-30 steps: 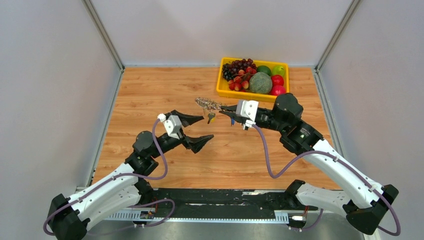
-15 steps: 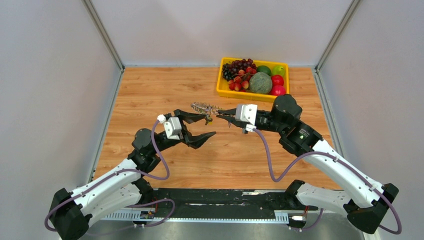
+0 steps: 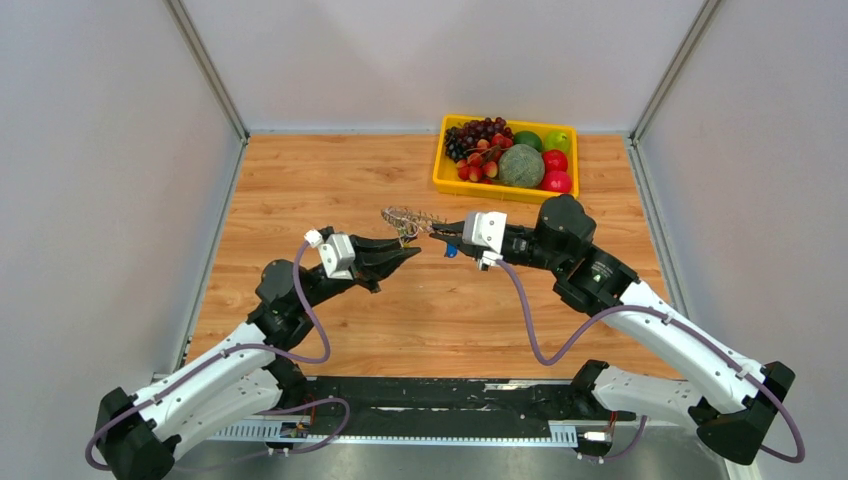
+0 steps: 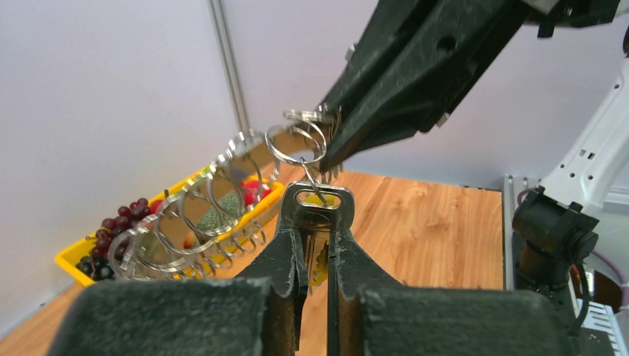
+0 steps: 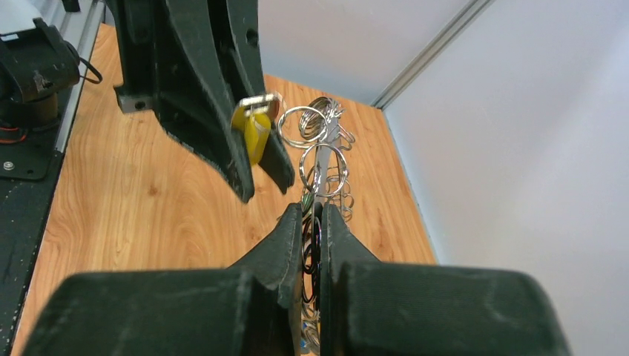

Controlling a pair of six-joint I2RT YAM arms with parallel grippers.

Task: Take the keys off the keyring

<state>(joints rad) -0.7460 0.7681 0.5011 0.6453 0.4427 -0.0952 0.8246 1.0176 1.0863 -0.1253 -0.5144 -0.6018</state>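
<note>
Top external view: the left claw (image 3: 405, 252) stood wide open a second ago. Half a second ago its fingers were spread either side of a hanging key. Now they are drawn together at the middle of the frame. The left wrist view shows them pinched tight on the yellow key (image 4: 317, 203), gripping just under its metal head. The key's small loop runs up to the keyring (image 4: 215, 199).

The right claw (image 3: 437, 234) comes in from the right of the frame and has shifted a little down the frame since then. Its fingers are closed edge-on over the rim of the keyring, as the right wrist view shows. The two claws meet tip to tip, and the keyring is held up between them, above the wooden table (image 3: 300, 180).

The keyring looks like a curved grey metal band fringed with many small shiny split rings. It fans away toward the upper left of the frame. A blue key (image 3: 451, 251) hangs just below the right claw.

Toward the upper right of the top view, a yellow tray (image 3: 439, 168) sits on the table, well apart from the claws. It holds dark grapes (image 3: 478, 132), a green melon (image 3: 521, 165), red fruit (image 3: 555, 160) and smaller green fruit (image 3: 558, 140).
</note>
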